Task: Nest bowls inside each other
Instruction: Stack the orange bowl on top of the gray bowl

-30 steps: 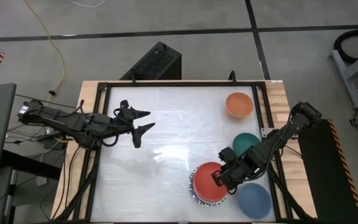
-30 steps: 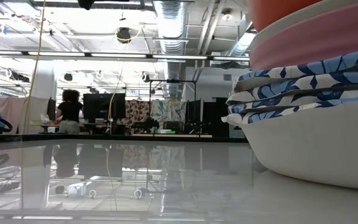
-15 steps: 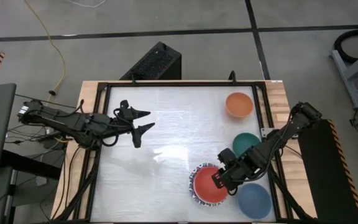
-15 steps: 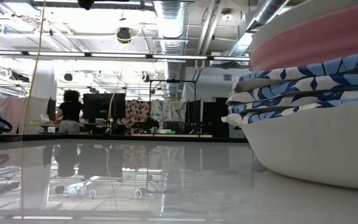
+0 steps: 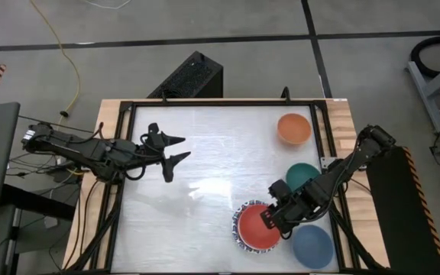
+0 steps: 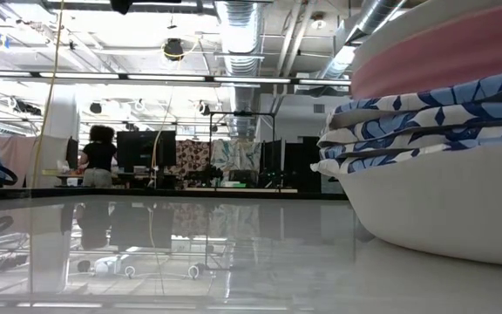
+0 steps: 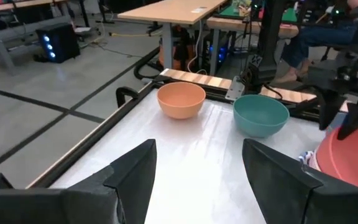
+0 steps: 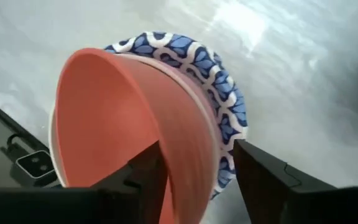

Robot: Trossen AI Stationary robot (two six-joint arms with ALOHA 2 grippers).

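1. Since the earlier frame, the red bowl [image 5: 257, 226] has dropped into the stack of bowls [image 6: 434, 166], so it no longer shows above the pink bowl [image 6: 443, 65] in the low view; the right gripper [image 5: 270, 219] has spread its fingers, which still straddle the red bowl's rim.
2. That stack sits just beside the blue bowl [image 5: 312, 246], its blue-patterned white bowls [image 8: 219, 99] peeking out beneath the red one.
3. Beyond the stack, the teal bowl [image 5: 302, 176] stands near and the orange bowl [image 5: 293, 128] farther off; all three loose bowls remain un-nested.
4. Well apart from the stack, the left gripper [image 5: 169, 153] waits with fingers open and empty.
5. Risk: one right finger sits inside the red bowl, so a sideways retreat could catch the rim and tilt or drag the stack.
6. Risk: the right arm lies near the teal bowl, so a careless swing might knock it.
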